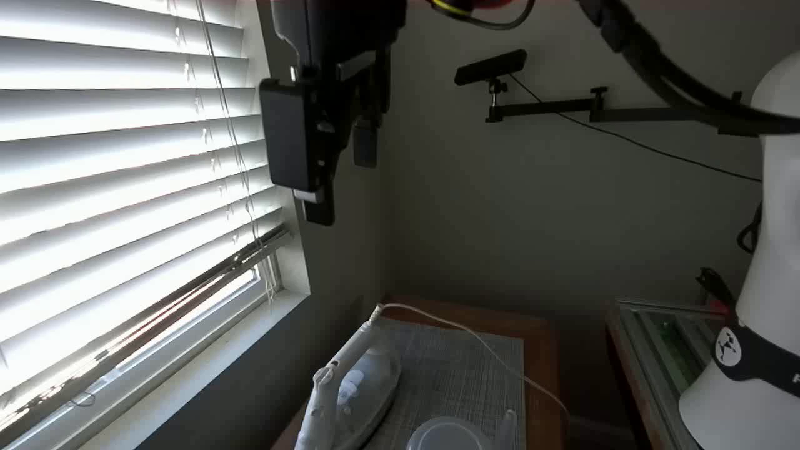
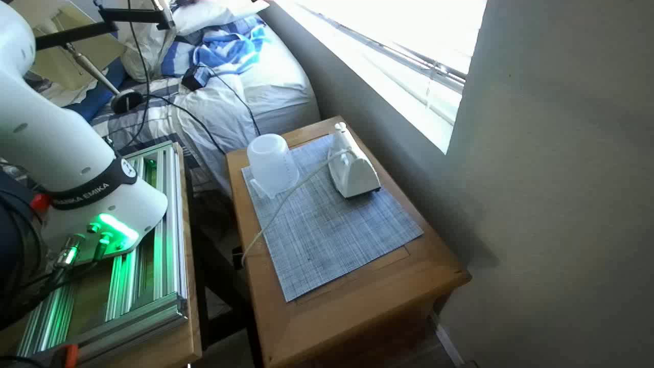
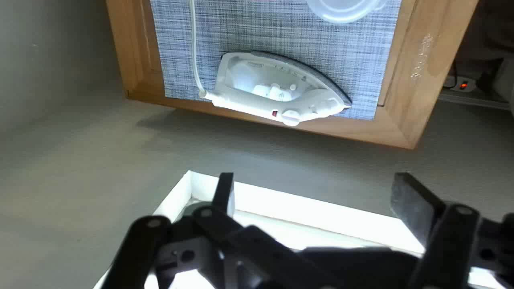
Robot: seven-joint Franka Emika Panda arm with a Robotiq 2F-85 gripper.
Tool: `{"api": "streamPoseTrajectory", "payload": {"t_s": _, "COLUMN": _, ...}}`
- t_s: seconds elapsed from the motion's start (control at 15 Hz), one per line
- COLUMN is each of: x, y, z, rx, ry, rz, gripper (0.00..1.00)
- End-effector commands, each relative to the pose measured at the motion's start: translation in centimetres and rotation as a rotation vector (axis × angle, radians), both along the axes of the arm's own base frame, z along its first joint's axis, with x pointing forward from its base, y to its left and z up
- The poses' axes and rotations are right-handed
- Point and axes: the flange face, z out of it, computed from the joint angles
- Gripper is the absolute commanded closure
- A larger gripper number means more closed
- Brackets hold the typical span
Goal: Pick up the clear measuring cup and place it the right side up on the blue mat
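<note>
Claw spread, nothing held, up high, likely to clear the iron. Cup sits base-up on mat, so probably needs flipping.

Blue mat in all three views: wrist view downward, exterior pair apparently from opposite ends.
</note>
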Motion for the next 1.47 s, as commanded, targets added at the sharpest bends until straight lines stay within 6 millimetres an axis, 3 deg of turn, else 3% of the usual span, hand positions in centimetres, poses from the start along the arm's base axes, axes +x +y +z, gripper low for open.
{"api": "streamPoseTrajectory", "payload": {"t_s": 0.0, "x": 0.0, "y": 0.0, "z": 0.1, "rx": 0.000, "ry": 0.001, "rz": 0.000, "gripper": 0.00}}
{"api": "streamPoseTrajectory", "payload": {"t_s": 0.2, "x": 0.1, "y": -0.6, "z": -0.4, "rx": 0.011, "ry": 0.003, "rz": -0.027, "gripper": 0.00}}
{"api": "streamPoseTrajectory", "payload": {"t_s": 0.53, "x": -0.7, "y": -4.4, "z": -4.0, "rx": 0.123, "ry": 0.115, "rz": -0.254, "gripper": 0.00}}
{"api": "streamPoseTrajectory", "payload": {"t_s": 0.8, "x": -2.7, "y": -8.8, "z": -9.8, "rx": 0.186, "ry": 0.227, "rz": -0.419, "gripper": 0.00}}
{"api": "streamPoseTrajectory", "payload": {"t_s": 0.87, "x": -1.2, "y": -9.5, "z": -10.0, "rx": 0.201, "ry": 0.256, "rz": -0.463, "gripper": 0.00}}
{"api": "streamPoseTrajectory", "payload": {"t_s": 1.0, "x": -1.5, "y": -11.4, "z": -12.0, "rx": 0.234, "ry": 0.291, "rz": -0.553, "gripper": 0.00}}
{"api": "streamPoseTrajectory", "payload": {"t_s": 1.07, "x": -1.6, "y": -13.6, "z": -12.1, "rx": 0.250, "ry": 0.299, "rz": -0.601, "gripper": 0.00}}
{"api": "streamPoseTrajectory", "payload": {"t_s": 1.2, "x": -1.5, "y": -15.9, "z": -13.6, "rx": 0.266, "ry": 0.318, "rz": -0.701, "gripper": 0.00}}
{"api": "streamPoseTrajectory", "payload": {"t_s": 1.4, "x": -1.3, "y": -19.0, "z": -16.8, "rx": 0.310, "ry": 0.331, "rz": -0.850, "gripper": 0.00}}
